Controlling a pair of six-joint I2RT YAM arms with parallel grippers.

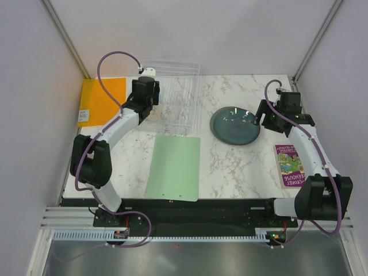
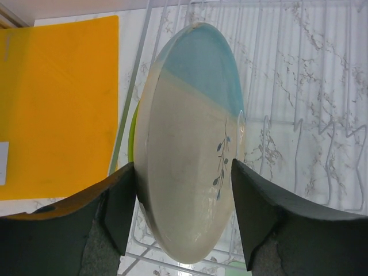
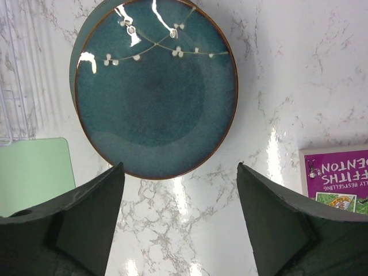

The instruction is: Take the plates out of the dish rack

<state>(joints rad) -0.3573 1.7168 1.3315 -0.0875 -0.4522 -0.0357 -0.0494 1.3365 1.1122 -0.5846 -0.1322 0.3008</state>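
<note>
Straddling one cream plate (image 2: pixel 190 144), left gripper (image 2: pixel 183 168), hold unclear; right gripper (image 3: pixel 180 167) spread wide beside one teal plate (image 3: pixel 155 86).

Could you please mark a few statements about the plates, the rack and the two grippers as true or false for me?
1. The teal plate lies flat on the marble table. True.
2. The right gripper is clamped on the teal plate. False: it is open and holds nothing; the plate lies free in front of its fingers.
3. The left gripper has a finger on either side of a cream plate that stands upright in the dish rack. True.
4. The purple book lies on the green mat. False: it lies on the marble near the table's right edge, apart from the mat.
</note>
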